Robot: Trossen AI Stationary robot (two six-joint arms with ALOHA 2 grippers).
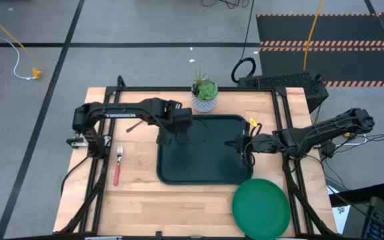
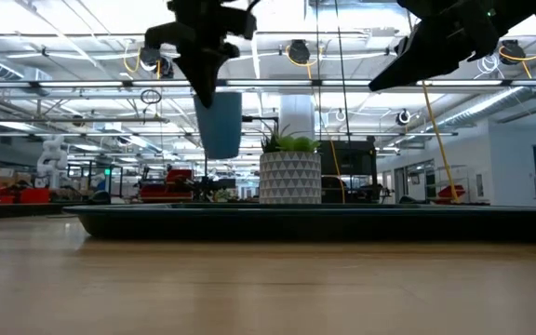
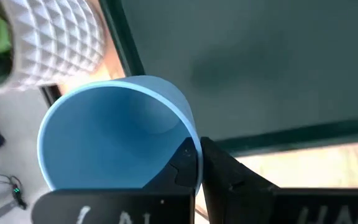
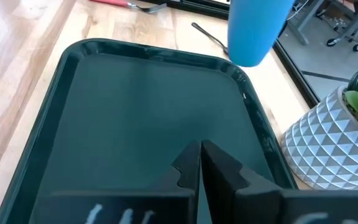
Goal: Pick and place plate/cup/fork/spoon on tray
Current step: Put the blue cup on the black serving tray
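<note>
Left hand (image 2: 203, 88) clamped on cup (image 2: 220, 123) wall, one finger inside rim, one outside; cup hangs upright, clear above tray (image 1: 202, 175). High view: left hand at tray's upper-left corner, centre-left of frame. Key relation: tray floor directly below cup, so likely next move is straight descent, then release.

Right hand (image 4: 199, 163) fingers together, empty, over tray's right edge. Plate (image 1: 261, 207) lower right on worktop (image 1: 145, 207), nearer right arm. Fork (image 1: 118, 167) left of tray, nearer left arm.
</note>
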